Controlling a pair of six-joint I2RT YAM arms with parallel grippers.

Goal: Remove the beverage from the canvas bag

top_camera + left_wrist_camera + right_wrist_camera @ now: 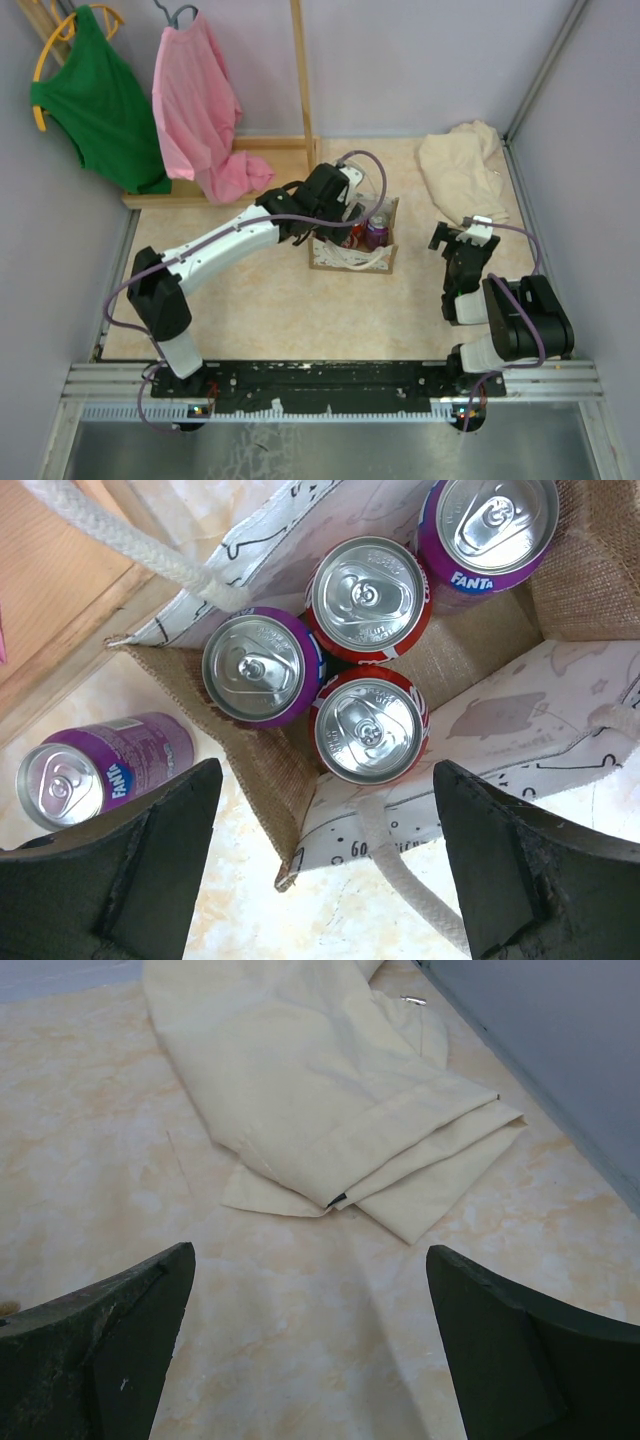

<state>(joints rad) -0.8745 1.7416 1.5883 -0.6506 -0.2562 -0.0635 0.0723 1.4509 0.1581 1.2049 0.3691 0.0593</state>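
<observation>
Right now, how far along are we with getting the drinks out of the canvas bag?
Done: one purple Fanta can stands on the table beside the canvas bag. In hand: nothing; the left tool hangs open over the bag, and the right tool is open near the cream cloth. Left: two purple cans and two red cans stand in the bag.
</observation>
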